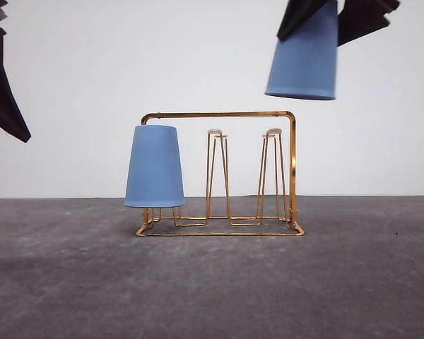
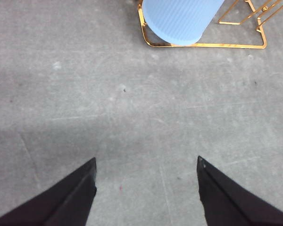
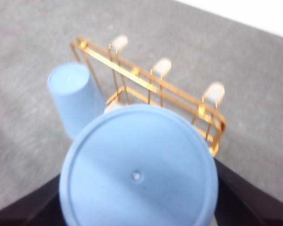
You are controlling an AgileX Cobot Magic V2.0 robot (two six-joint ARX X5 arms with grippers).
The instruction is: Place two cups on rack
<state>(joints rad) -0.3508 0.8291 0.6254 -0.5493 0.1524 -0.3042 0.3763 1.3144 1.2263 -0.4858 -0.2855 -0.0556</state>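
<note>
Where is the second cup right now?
In the front view, the second cup hangs upside down in the right pincer, above the rack's right end.

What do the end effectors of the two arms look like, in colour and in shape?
Both look alike: matte black, with no markings or cables visible. The left end effector has two flat fingers that taper to sharp, wedge-like points. The right end effector shows the same dark, angular, pointed fingers at the top of the front view. The arms behind them are out of frame, so their look cannot be told.

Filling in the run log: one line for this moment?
left gripper open, empty | first cup inverted on rack | right gripper holds second cup aloft, inverted
</note>
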